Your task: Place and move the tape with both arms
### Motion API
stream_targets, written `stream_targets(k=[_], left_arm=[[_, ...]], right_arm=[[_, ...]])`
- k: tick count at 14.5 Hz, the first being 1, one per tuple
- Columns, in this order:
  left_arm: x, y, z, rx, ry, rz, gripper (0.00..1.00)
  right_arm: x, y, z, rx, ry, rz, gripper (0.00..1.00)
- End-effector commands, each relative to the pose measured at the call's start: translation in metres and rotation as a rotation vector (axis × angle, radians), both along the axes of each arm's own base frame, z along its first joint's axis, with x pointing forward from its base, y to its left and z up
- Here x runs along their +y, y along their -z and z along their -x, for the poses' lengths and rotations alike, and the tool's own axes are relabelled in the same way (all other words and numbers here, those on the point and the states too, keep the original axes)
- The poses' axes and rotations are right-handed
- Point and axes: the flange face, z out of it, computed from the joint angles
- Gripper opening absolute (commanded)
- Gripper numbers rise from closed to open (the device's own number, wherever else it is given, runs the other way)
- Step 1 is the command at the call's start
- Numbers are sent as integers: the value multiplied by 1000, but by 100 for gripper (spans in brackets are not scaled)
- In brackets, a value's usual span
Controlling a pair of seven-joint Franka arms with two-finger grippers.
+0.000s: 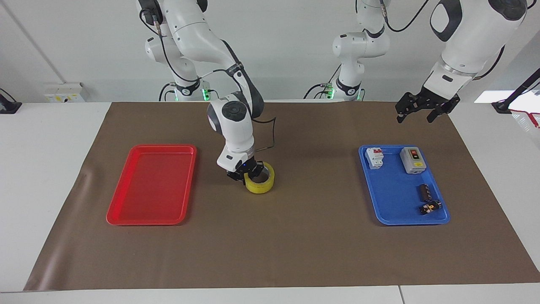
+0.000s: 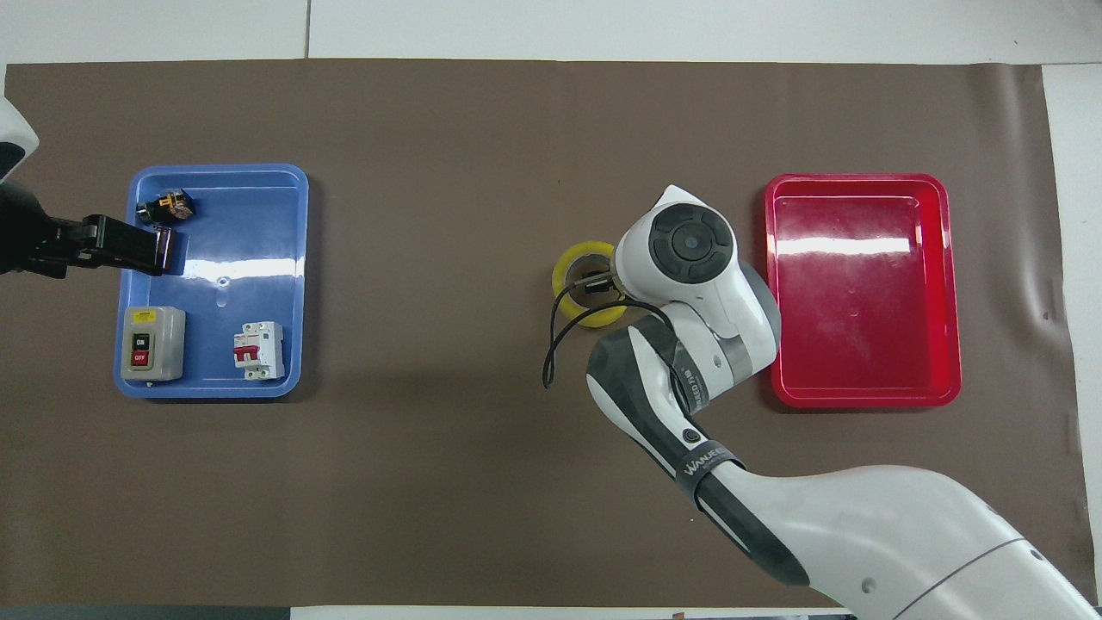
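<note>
The yellow tape roll [image 1: 263, 185] sits at the middle of the brown mat; in the overhead view the tape [image 2: 563, 274] is partly covered by the right arm's wrist. My right gripper [image 1: 247, 173] is down on the roll's rim nearest the red tray, one finger inside the ring and one outside, shut on its wall. In the overhead view only a little of the right gripper [image 2: 594, 282] shows. My left gripper [image 1: 423, 111] is open and empty, raised above the mat by the blue tray; in the overhead view the left gripper [image 2: 159, 250] overlaps that tray's edge.
A red tray [image 1: 126, 213] [image 2: 861, 179] lies toward the right arm's end. A blue tray [image 1: 392, 218] [image 2: 258, 284] toward the left arm's end holds a white breaker [image 1: 374, 157], a grey switch box [image 1: 412, 160] and small black components [image 1: 427, 198].
</note>
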Motion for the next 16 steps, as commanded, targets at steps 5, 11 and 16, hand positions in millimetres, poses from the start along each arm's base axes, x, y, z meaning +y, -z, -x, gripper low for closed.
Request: stream_targets(k=[5, 11, 16], left_arm=[[3, -1, 3, 1, 5, -15, 100], [4, 1, 2, 4, 3, -16, 100], [4, 0, 2, 3, 3, -15, 100]], right_arm=[[-182, -106, -33, -24, 20, 32, 0], [-310, -63, -12, 2, -53, 57, 0], [-347, -10, 27, 6, -48, 56, 0]])
